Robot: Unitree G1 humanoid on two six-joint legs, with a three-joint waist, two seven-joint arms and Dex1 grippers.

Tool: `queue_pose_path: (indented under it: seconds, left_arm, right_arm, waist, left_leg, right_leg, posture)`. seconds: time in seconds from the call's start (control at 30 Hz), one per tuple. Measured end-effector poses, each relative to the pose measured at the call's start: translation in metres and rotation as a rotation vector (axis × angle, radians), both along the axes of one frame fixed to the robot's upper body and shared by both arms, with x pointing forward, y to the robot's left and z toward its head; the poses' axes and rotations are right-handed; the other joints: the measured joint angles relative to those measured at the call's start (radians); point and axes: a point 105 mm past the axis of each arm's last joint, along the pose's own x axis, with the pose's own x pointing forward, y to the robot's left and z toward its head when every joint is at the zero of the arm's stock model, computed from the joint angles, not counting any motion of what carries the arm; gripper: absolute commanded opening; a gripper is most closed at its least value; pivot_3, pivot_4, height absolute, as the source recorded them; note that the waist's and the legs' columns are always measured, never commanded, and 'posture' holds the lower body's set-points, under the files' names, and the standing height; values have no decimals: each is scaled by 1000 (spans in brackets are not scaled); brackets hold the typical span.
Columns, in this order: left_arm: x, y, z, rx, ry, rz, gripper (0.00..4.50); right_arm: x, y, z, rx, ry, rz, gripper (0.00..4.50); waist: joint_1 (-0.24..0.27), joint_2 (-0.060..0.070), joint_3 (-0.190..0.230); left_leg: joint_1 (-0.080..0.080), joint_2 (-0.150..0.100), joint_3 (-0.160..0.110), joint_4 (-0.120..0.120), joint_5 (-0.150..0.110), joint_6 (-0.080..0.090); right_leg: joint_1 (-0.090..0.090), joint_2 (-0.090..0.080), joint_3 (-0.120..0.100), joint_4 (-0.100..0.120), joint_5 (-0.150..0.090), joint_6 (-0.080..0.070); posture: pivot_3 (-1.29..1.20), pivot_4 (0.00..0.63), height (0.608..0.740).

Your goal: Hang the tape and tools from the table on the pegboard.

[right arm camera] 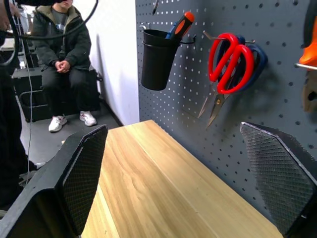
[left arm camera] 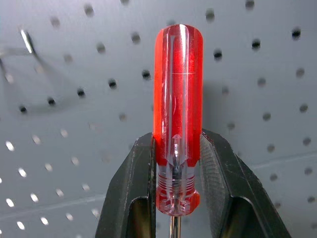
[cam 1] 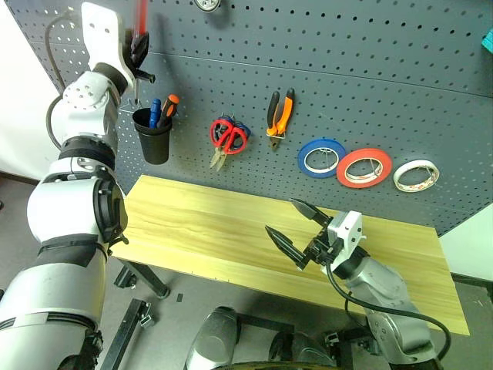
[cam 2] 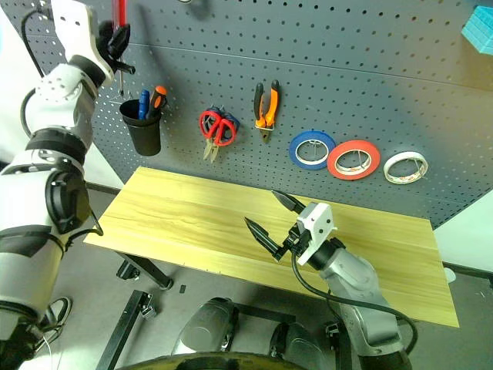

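Left fingers [left arm camera: 176,183] clamped the red-handled screwdriver [left arm camera: 177,99] against the pegboard [cam 1: 370,69] at ten o'clock; right fingers [cam 1: 296,225] spread wide, empty, over the desk [cam 1: 200,223]; no lettering readable.

Clear red screwdriver [left arm camera: 177,119], dark grey hole-dotted pegboard [cam 1: 370,69], yellowish grained table [cam 1: 208,227], perhaps orange-red tape [cam 1: 363,167]

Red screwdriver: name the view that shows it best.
Left wrist view: the screwdriver's clear red handle stands large, clamped between the left gripper's fingers. Both eye views catch just a red streak above that gripper, against the pegboard.
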Motion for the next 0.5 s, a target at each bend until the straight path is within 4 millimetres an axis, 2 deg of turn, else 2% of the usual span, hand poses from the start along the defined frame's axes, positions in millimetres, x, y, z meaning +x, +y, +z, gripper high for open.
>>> queue_pose_path:
  seconds: [0.13, 0.23, 0.33, 0.5]
  left_arm:
    - [4, -4, -32, -20, 73, -11, 852]
    - [5, -9, -35, -25, 78, -22, 852]
    - [4, -5, -35, -35, 70, -9, 852]
    - [1, 4, -52, -52, 84, 8, 852]
  right_arm:
    - [-13, -4, 0, -11, 28, -14, 4500]
    - [-17, -6, 1, -15, 40, -24, 4500]
    - [-21, -7, 2, -23, 50, -28, 4500]
    - [-22, -9, 0, -26, 62, -30, 4500]
  waist:
    - [-21, -3, 4]
    - [-47, -8, 9]
    - [-62, -8, 11]
    - [-82, -5, 13]
  left_leg:
    - [0, 1, -1, 1, 0, 0]
    - [0, 1, -1, 2, 0, 0]
    - [1, 1, -1, 2, 0, 0]
    - [8, 1, 0, 2, 0, 0]
  right_leg:
    - [0, -1, 0, 1, 0, 0]
    - [0, -1, 0, 2, 0, 0]
    - [0, -2, 1, 4, -1, 0]
    - [5, -3, 1, 7, -2, -3]
  posture:
    - [230, 119, 677]
    - [225, 130, 677]
    - [226, 134, 677]
    - [245, 131, 677]
